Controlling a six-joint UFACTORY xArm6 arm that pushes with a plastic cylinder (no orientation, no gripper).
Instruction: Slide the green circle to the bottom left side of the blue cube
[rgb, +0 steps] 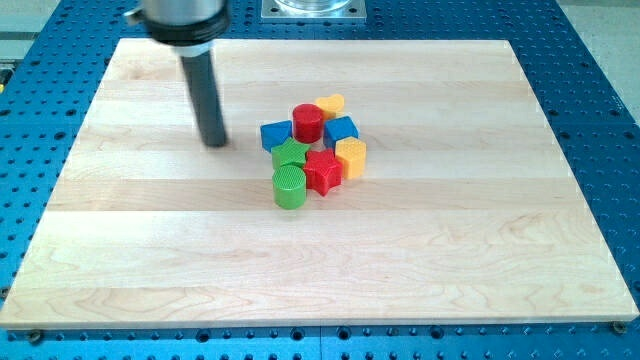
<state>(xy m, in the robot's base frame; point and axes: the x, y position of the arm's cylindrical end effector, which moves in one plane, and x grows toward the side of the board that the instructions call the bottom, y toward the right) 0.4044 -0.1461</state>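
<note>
The green circle (289, 187) is a green cylinder at the bottom left of a tight cluster of blocks in the middle of the wooden board (150, 250). The blue cube (341, 130) sits at the cluster's right, up and to the right of the green circle, with the red star (322, 170) and green star (290, 154) between them. My tip (214, 143) is on the board to the left of the cluster, apart from every block, nearest the other blue block (276, 135).
The cluster also holds a red cylinder (308, 124), a yellow heart (331, 104) at its top and a yellow hexagon block (351, 156) at its right. The board lies on a blue perforated table (600, 60).
</note>
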